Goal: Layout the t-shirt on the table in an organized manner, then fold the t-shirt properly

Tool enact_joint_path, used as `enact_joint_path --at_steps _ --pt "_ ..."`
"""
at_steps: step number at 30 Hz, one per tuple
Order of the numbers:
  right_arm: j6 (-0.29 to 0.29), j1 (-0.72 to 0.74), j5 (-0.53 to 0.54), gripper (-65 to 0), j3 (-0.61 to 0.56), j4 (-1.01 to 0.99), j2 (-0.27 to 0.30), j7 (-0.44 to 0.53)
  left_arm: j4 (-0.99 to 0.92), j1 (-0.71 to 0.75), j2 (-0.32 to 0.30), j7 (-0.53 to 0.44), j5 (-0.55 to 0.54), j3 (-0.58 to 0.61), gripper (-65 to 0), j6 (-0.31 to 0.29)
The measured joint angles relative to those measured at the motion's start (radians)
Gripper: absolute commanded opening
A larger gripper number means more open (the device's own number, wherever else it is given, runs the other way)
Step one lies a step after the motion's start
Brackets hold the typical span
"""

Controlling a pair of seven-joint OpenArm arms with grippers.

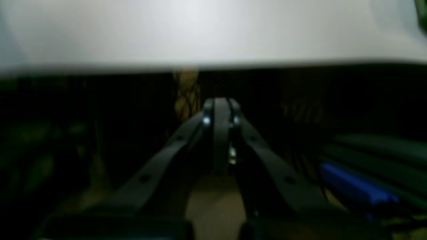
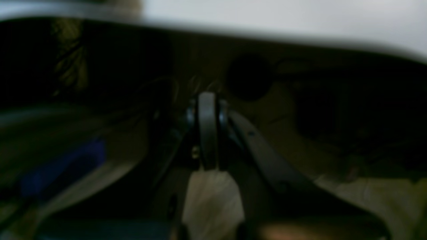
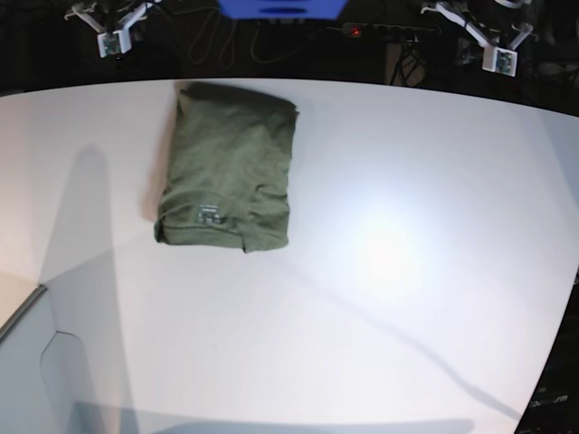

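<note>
The left gripper [image 1: 220, 111] is hanging off the counter edge with its fingers [image 1: 205, 115] pressed together on nothing, the white counter [image 1: 213, 33] filling the band above it in the left wrist view. The right gripper [image 2: 206, 108] is doing the same: fingers [image 2: 190, 115] closed and empty, pointing at the dark space below the counter rim [image 2: 283, 20] (both wrist views are blurred, so finer detail is lost).

In the base view both arms are moving beyond the far rim, the left gripper [image 3: 493, 50] at about 1 o'clock and the right gripper [image 3: 113, 32] at about 11 o'clock, each well apart from the cloth. That retreat is probably leaving the work area unobstructed.

The olive-green t-shirt [image 3: 228, 167] is lying at roughly 10 o'clock on the counter [image 3: 389, 298], already folded into a compact rectangle, its small pale label print [image 3: 211, 217] showing near the closer edge. Judging by its tidy outline, the folding is looking finished or nearly so; at most a slightly uneven near corner might be wanting a tuck.
</note>
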Motion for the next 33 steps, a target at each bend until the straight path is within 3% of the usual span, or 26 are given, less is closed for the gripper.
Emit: enact_joint_path --at_steps 1,4,10,12,16,17,19,21,22,24,27,33 --pt "0.044 0.000 0.003 -65.0 0.000 -0.026 0.000 0.000 -0.011 0.013 0.010 -0.005 0.010 0.000 -65.0 0.000" --pt "0.094 0.022 0.003 -65.0 0.001 -0.135 0.001 0.009 -0.134 0.017 0.016 -0.019 0.049 0.001 -65.0 -0.002" --pt "0.104 0.158 0.002 -65.0 -0.004 -0.487 0.032 0.013 -0.576 -0.121 -0.042 -0.013 0.123 0.017 -65.0 0.010" --pt "0.105 0.230 0.008 -65.0 -0.001 -0.646 0.065 0.087 -0.751 -0.201 -0.084 -0.092 0.141 0.023 -65.0 0.008" --pt "0.079 0.360 0.002 -65.0 0.005 -1.003 0.106 0.345 -1.187 -0.371 -0.150 -0.367 0.219 0.022 -65.0 0.006" --pt "0.040 0.386 0.019 -65.0 0.005 -1.098 0.108 0.431 -1.328 -0.415 -0.171 -0.430 0.245 0.023 -65.0 0.009" --pt "-0.096 0.429 0.005 -65.0 -0.002 -1.255 0.107 0.548 -1.582 -0.497 -0.211 -0.518 0.306 0.023 -65.0 0.013" --pt "-0.170 0.452 0.007 -65.0 -0.014 -1.381 0.110 0.719 -1.770 -0.562 -0.239 -0.662 0.334 0.023 -65.0 0.122" --pt "-0.219 0.459 0.006 -65.0 -0.035 -1.428 0.111 0.770 -1.818 -0.583 -0.249 -0.699 0.351 0.023 -65.0 0.196" --pt "-0.316 0.480 -0.013 -65.0 -0.094 -1.504 0.117 0.851 -1.852 -0.616 -0.260 -0.748 0.386 0.023 -65.0 0.281" --pt "-0.534 0.519 -0.022 -65.0 -0.203 -1.568 0.118 0.869 -1.848 -0.654 -0.248 -0.735 0.438 0.020 -65.0 0.368" --pt "-0.860 0.568 -0.027 -65.0 -0.444 -1.616 0.124 0.873 -1.853 -0.689 -0.201 -0.665 0.468 0.019 -65.0 0.365"
